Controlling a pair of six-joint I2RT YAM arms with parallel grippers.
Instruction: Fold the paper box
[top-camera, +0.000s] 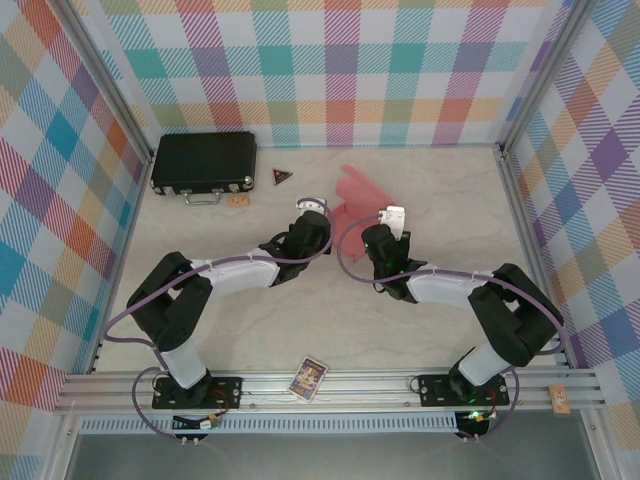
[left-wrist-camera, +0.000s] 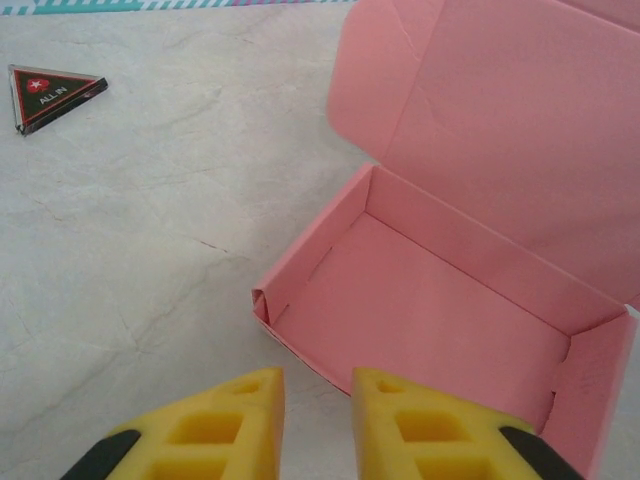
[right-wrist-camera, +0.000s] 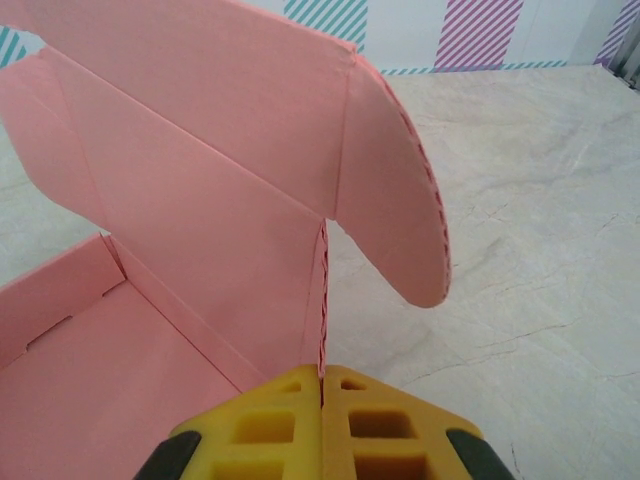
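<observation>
The table (top-camera: 250, 320) is carrying the black case (top-camera: 203, 163) at its far left, well apart from the work, and the paper box (top-camera: 358, 190) is sitting near the middle of the far half, between the two wrists. By the look of it the tray is already standing, four walls up around a flat floor, while the lid (right-wrist-camera: 200, 110) is rearing upright behind it with a rounded ear (right-wrist-camera: 395, 190) hanging off its side, so the step in hand is probably closing up. The next move is likely calling for the lid to be tipped forward over the tray and its ears steered inside the walls, with one hand steadying the tray so that it is not sliding away. The right gripper (right-wrist-camera: 322, 410) is holding the lid now: its yellow fingers are pressing together on the lid's right side, whose thin edge is running straight down between them. The left gripper (left-wrist-camera: 317, 420) is hovering just short of the tray's near wall (left-wrist-camera: 290, 335), fingers standing narrowly apart and holding nothing, the box lying just beyond their tips. A small triangular token (left-wrist-camera: 55, 92) is lying off to the left, clear of the box.
</observation>
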